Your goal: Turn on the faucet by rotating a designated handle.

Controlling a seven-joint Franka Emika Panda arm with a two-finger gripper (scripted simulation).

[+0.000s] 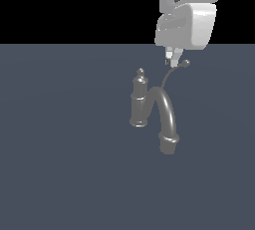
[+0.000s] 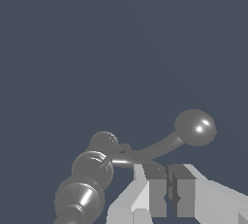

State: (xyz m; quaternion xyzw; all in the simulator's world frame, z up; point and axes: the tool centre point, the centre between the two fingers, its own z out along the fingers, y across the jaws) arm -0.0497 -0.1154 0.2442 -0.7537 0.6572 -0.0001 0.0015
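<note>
Faucet (image 1: 149, 107) upright on the bench (image 1: 60, 149), near the middle of the exterior view; its post carries a finial, and the thick arched spout (image 1: 168, 119) curves forward and down to a flared end. The handle (image 1: 172, 74), a thin curved lever with a ball tip (image 2: 195, 127), branches from the post toward the exterior view's right. The gripper (image 1: 172, 59) hangs just beside the ball tip, at its exterior-view left. In the wrist view the jaws stand nearly together, a narrow gap between the pads (image 2: 157, 194), with nothing held; the lever runs just past them.

Likely risks, as judged: with so narrow a gap the jaws cannot take the lever between them, so any push depends on side contact alone. The lever is thin and round, and a finger may slide over or under it, or skid off the ball, leaving the faucet unturned. A push aimed low may strike the spout instead.

No brand, label or writing is visible on any surface.
</note>
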